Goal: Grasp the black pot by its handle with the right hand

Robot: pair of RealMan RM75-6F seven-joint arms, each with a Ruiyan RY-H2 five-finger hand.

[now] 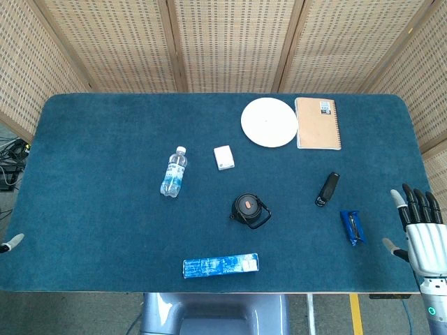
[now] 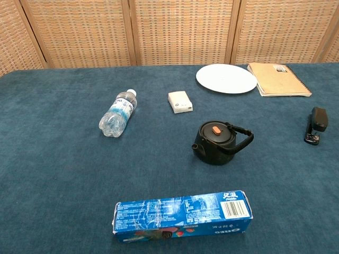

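The black pot (image 1: 247,209) stands upright near the middle of the blue table; its lid has an orange knob and its arched handle (image 1: 260,216) leans toward the right front. In the chest view the pot (image 2: 217,143) shows its handle (image 2: 239,142) on the right and its spout on the left. My right hand (image 1: 420,230) hovers at the table's right edge, fingers spread and pointing away, holding nothing, well right of the pot. Only a fingertip of my left hand (image 1: 10,243) shows at the left edge.
A blue packet (image 1: 353,226) and a black stapler (image 1: 327,188) lie between my right hand and the pot. A blue biscuit box (image 2: 181,215) lies in front, a water bottle (image 2: 117,113) to the left, a white box (image 2: 180,101), white plate (image 2: 226,78) and notebook (image 2: 277,79) behind.
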